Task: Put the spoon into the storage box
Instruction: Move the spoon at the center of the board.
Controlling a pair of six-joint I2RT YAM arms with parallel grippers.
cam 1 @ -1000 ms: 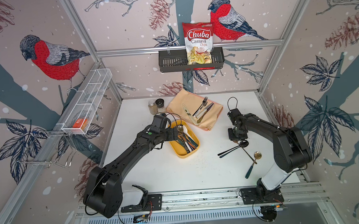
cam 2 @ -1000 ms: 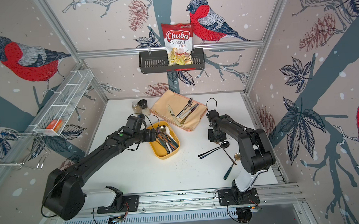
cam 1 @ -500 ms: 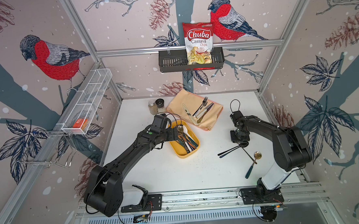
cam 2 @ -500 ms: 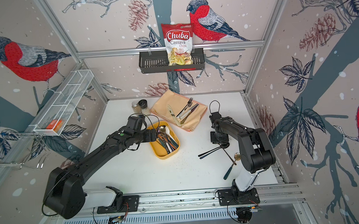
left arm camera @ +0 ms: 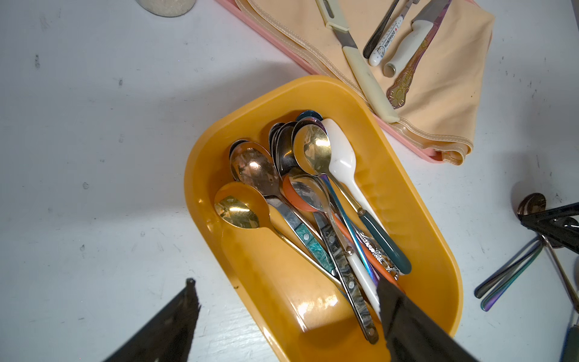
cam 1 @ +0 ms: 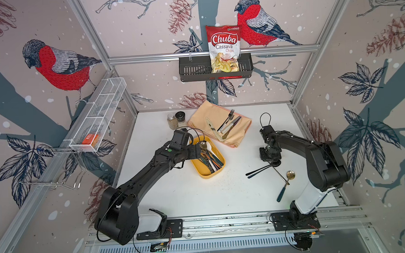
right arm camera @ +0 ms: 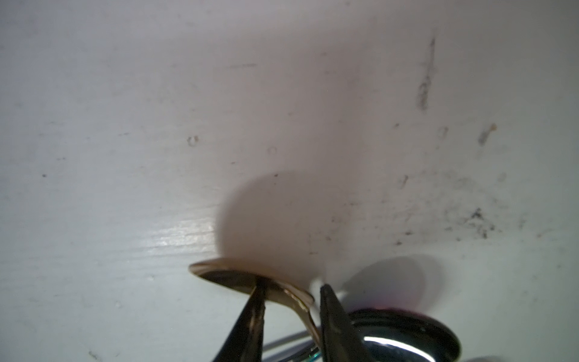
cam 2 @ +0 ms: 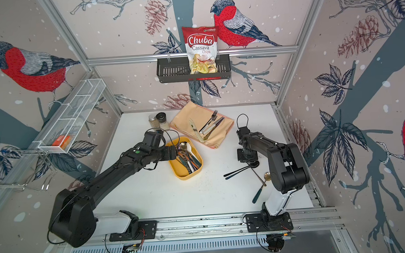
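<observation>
1. Right gripper (right arm camera: pixel 291 286) is low over the desk (cam 1: pixel 176 195), well apart from the storage box (cam 1: pixel 207 176). Its fingers (right arm camera: pixel 335 322) flank the neck of a gold spoon (right arm camera: pixel 225 275); a firm clamp cannot be confirmed.
2. Spoon is outside the storage box, at desk level.
3. Left gripper (left arm camera: pixel 288 313) hangs released, jaws wide, across the storage box's long rim, with one finger above the spoons already inside.

Chips bag (cam 1: pixel 223 47) in blk basket (cam 1: pixel 193 70); maybe spice jars (cam 1: pixel 172 121).
</observation>
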